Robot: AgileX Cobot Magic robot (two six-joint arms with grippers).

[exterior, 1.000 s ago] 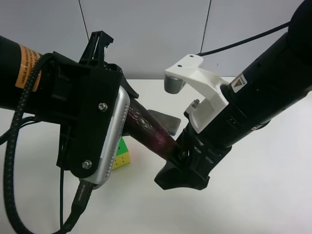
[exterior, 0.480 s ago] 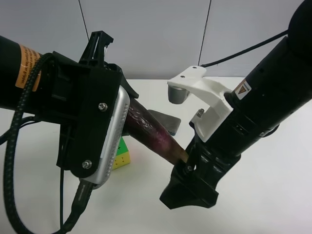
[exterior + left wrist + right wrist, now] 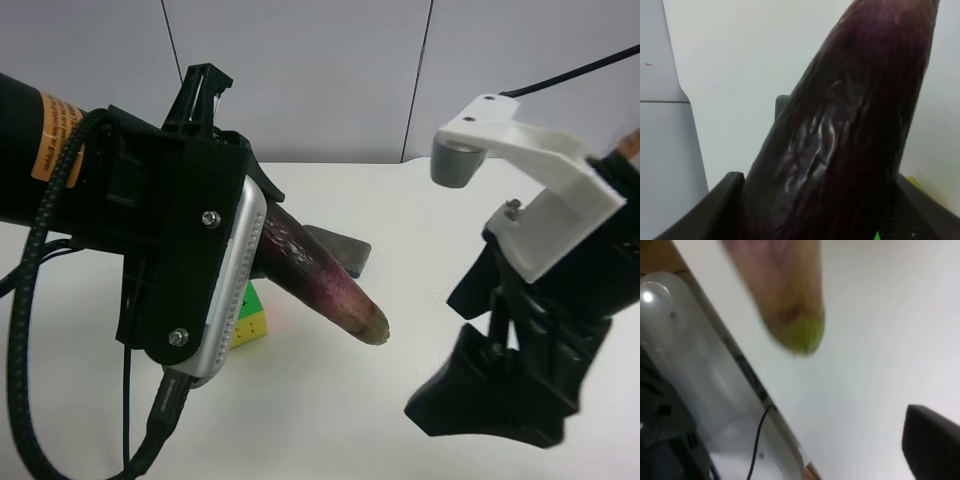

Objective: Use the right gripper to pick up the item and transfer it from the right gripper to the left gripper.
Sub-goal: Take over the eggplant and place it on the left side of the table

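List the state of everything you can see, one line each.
Eggplant: held off the table, stem tip free.
Left gripper: shut on the eggplant.
Right gripper: open, empty, apart from the eggplant.
Cube: resting on the table, mostly hidden behind the left gripper.
Eraser: lying on the table, partly hidden by the eggplant.

A green-yellow puzzle cube [image 3: 251, 318] is sitting on the white desk [image 3: 330, 430], with only one corner showing in the exterior high view. A dark grey block [image 3: 343, 250] is lying farther back, near the cube; whether they are touching cannot be told. Pale grey wall panels [image 3: 300, 80] are standing behind the desk.
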